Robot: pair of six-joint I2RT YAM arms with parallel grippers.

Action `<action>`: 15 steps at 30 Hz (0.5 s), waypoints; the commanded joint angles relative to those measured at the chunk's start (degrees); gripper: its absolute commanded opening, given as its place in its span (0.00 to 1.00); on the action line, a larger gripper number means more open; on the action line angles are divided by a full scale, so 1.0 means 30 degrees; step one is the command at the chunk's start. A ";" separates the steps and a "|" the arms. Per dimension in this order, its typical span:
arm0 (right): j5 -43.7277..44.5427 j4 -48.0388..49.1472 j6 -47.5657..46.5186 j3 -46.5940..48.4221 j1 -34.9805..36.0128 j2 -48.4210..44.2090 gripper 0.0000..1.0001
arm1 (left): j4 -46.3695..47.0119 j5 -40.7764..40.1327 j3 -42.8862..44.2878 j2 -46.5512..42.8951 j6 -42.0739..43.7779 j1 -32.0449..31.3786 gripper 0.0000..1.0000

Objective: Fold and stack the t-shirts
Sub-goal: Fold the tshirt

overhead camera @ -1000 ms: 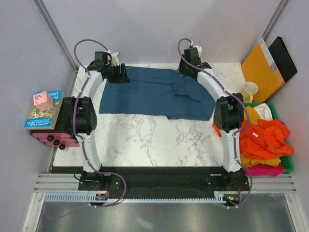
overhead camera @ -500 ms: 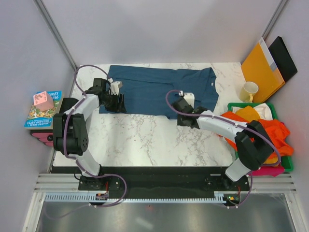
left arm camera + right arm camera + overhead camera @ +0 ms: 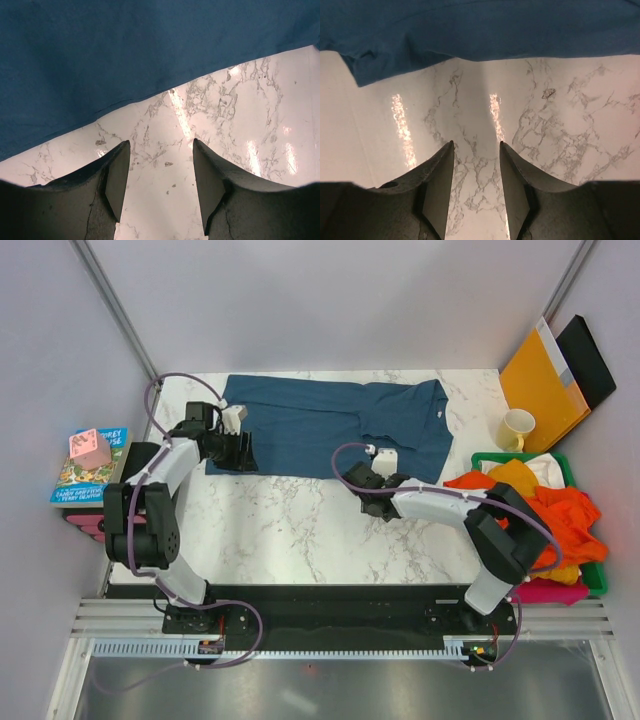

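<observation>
I see the dark teal-blue t-shirt (image 3: 330,430) spread flat at 12 o'clock on the marble table (image 3: 300,530), collar end toward 3 o'clock. The left gripper (image 3: 245,450) sits at the shirt's 8 o'clock corner. In its wrist view the jaws stand apart over bare marble, nothing between them, with the hem just ahead. The right gripper (image 3: 352,478) is at the shirt's 6 o'clock edge, jaws likewise parted and empty, cloth just beyond the tips. At 3 o'clock a green bin (image 3: 600,575) holds the orange t-shirts (image 3: 550,525), 1 yellow (image 3: 515,475) and 1 pink (image 3: 545,592).
</observation>
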 commanded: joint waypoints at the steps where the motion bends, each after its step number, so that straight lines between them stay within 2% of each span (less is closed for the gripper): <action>1: 0.0824 0.0585 0.0393 0.1214 -0.0062 0.2036 0.49 | 0.0588 0.0313 0.0770 0.1287 -0.0201 0.0046 0.60; 7: 0.1205 0.0908 0.0392 0.2765 -0.0443 0.4058 0.50 | 0.0676 0.0284 0.1590 0.2462 -0.0757 0.0046 0.60; 15: 0.0387 0.1521 0.1153 0.3092 -0.1760 0.5290 0.50 | 0.0647 0.0078 0.2149 0.4014 -0.1169 0.0046 0.58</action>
